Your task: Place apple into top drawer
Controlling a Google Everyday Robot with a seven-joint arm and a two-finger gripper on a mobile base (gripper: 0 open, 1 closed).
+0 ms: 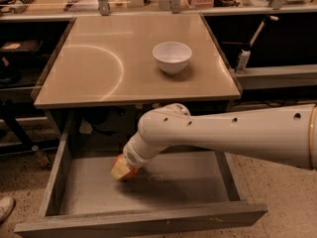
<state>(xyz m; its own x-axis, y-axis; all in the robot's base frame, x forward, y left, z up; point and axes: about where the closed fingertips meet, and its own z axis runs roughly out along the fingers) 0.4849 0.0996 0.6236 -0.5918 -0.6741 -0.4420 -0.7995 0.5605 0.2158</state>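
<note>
The top drawer (54, 172) is pulled open below the tan table; it is grey wood-grain with a flat grey bottom. My white arm reaches in from the right and down into it. The gripper (124, 170) is at the arm's tip, low over the left-middle of the drawer bottom, its yellowish finger showing beyond the wrist. The apple (127, 168), red-orange, shows right at the gripper's tip, at or just above the drawer floor. I cannot see whether it rests on the floor.
A white bowl (172, 56) stands on the tan table top (99, 68) above the drawer. Dark shelving flanks the table on both sides. A shoe tip (5, 208) shows at the lower left on the speckled floor.
</note>
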